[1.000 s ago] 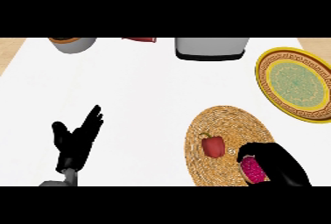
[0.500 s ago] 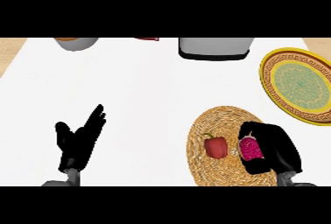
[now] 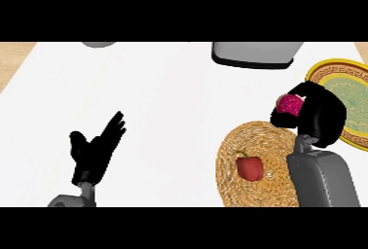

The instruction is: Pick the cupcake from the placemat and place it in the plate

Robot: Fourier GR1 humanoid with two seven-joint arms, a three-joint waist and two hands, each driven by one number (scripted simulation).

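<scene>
Right hand (image 3: 320, 115): fingers curled round pink-frosted cupcake (image 3: 290, 104), held between round woven placemat (image 3: 253, 141) and gold-rimmed green plate (image 3: 351, 87). Risk: releasing short of the rim would tip it onto white worktop (image 3: 173, 107).

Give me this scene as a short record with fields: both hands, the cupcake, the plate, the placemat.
right hand: curled round the cupcake
cupcake: pink, held between placemat and plate, not yet in the plate
plate: at the right edge, nothing in it
placemat: woven, round, left of the plate
red pepper: lying on the placemat
left hand: open, resting at the left
</scene>
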